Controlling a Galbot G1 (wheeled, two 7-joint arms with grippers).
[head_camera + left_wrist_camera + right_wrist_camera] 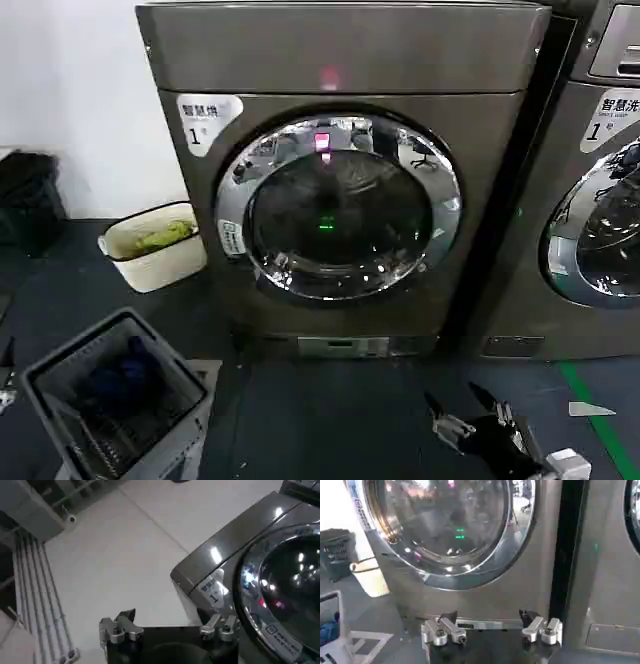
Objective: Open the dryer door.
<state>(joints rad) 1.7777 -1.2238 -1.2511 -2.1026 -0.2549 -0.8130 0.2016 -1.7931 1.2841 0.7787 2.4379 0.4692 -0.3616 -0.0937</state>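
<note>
We see R gripper (468,408) low by floor, jaws spread, well below shut dryer door (338,207); L gripper (169,628) jaws spread too, arm cut off.

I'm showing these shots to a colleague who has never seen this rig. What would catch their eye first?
The dryer door dominates: a shiny chrome ring around dark glass, shut, in the middle of the grey dryer. Low in front, to the dryer's right, the right gripper hangs open above the dark floor. A cream tub and a grey basket sit on the floor to the dryer's left.
</note>
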